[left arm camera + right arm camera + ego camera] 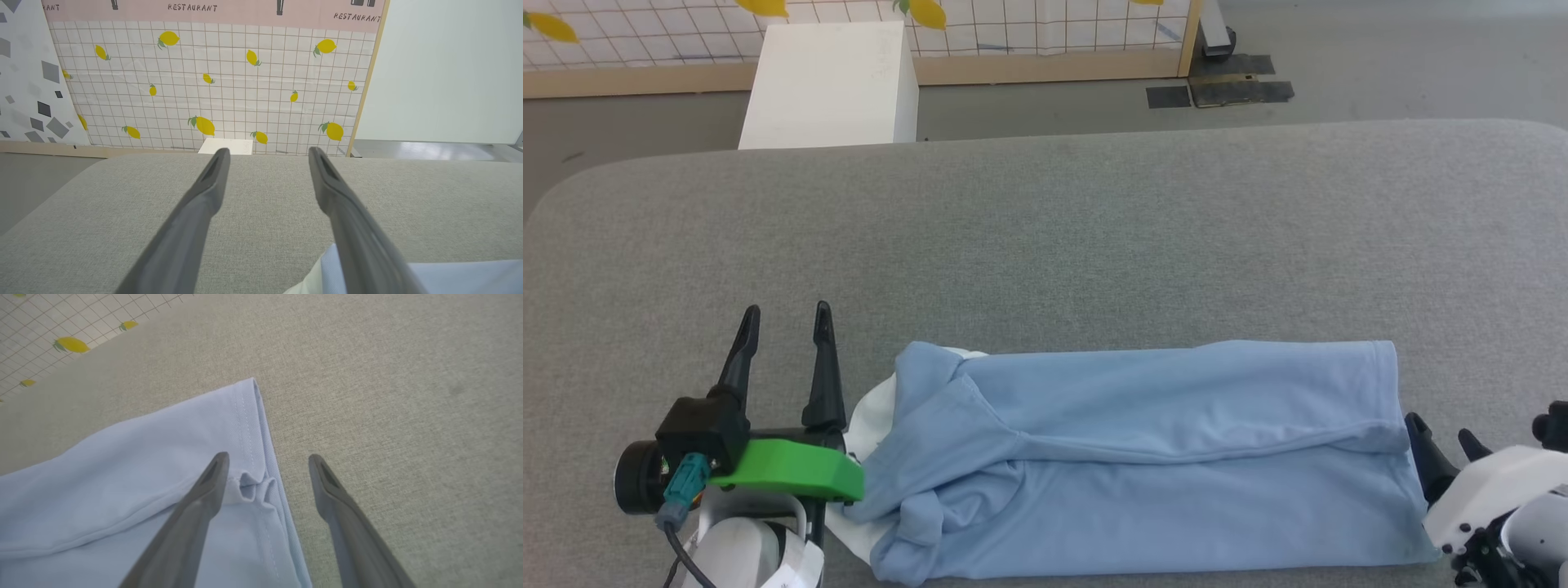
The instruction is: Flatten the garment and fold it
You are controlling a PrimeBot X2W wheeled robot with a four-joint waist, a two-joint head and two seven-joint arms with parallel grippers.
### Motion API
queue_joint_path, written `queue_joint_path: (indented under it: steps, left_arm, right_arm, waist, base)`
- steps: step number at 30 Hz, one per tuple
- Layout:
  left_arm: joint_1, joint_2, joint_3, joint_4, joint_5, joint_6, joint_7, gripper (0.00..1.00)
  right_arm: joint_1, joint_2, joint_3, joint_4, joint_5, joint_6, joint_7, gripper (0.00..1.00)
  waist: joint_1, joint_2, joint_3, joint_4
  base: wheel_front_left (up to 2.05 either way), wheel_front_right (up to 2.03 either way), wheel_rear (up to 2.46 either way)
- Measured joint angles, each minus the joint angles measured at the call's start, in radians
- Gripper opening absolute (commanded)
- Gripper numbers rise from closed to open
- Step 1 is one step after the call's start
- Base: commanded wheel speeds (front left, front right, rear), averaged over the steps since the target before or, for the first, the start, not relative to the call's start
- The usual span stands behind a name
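- The light blue polo shirt (1143, 457) lies along the near edge of the grey fabric surface (1094, 229). It is folded lengthwise into a long band running left to right.
- Its collar end points to the robot's left and is bunched, with white lining (870, 416) showing. Its stitched hem end is on the right.
- The right gripper (1439, 426) sits at the hem end. In the right wrist view its jaws are spread, with one finger (196, 506) over the hem corner and the other over bare surface. They pinch nothing, and I cannot tell whether the finger touches the cloth.
- The left gripper (787, 307) is just beside the collar end, with a green part (792, 469) on its wrist. Its jaws are spread and empty, and they point away across the bare surface.
- Beyond the far edge of the surface, a white box (833, 82) stands on the grey floor (1339, 57).
- Near it to the right, dark patches (1225, 90) lie on the floor.
- Farthest back is a gridded panel printed with lemons (245, 81).
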Motion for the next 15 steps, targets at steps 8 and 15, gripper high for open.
queue_joint_path:
  steps: [8, 15]
  left_arm:
    - [-0.004, -0.053, 0.063, 0.022, 0.044, -0.056, 0.000, 1.00]
    - [-0.004, -0.081, 0.092, 0.032, 0.078, -0.084, 0.000, 1.00]
  right_arm:
    - [-0.101, 0.003, -0.014, 0.149, -0.037, 0.000, 0.152, 1.00]
    - [-0.156, -0.006, -0.013, 0.220, -0.037, 0.000, 0.298, 1.00]
  waist:
    - [0.0000, 0.0000, 0.008, 0.001]
    - [0.0000, 0.0000, 0.006, 0.013]
  base:
    - [0.00, 0.00, 0.00]
    - [0.00, 0.00, 0.00]
